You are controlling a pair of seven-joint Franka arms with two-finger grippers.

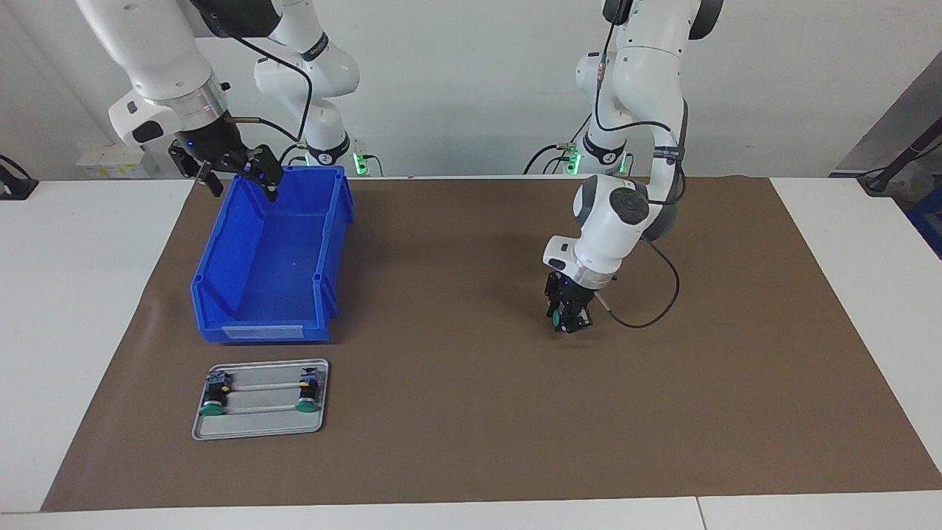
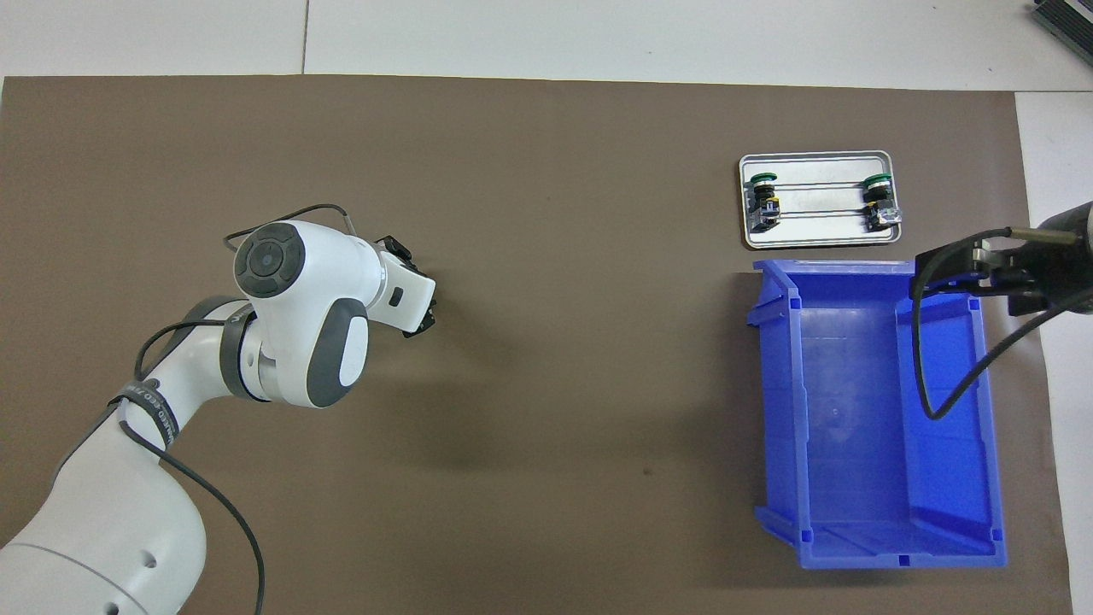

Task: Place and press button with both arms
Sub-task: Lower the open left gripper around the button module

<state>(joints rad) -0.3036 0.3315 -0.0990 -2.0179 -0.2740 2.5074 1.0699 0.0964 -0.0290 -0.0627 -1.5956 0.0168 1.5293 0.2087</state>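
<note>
Button (image 1: 557, 317) is pinched in the left gripper (image 1: 568, 322), low over bare mat (image 1: 471, 412), green cap sideways, well apart from tray (image 1: 259, 430) w/ two fixed buttons. Right gripper (image 1: 237, 174) waits wide open over bin (image 1: 221, 294) rim, holding nothing. Best move, I'd say: carry it level toward tray, keep grip firm, set down before the other arm presses.

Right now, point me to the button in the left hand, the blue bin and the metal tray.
button (image 1: 557, 318): facing view, on its green cap, held in the left hand.
blue bin (image 2: 990, 478): overhead view, on its side wall.
metal tray (image 1: 257, 428): facing view, on bare tray floor near its rim.
</note>
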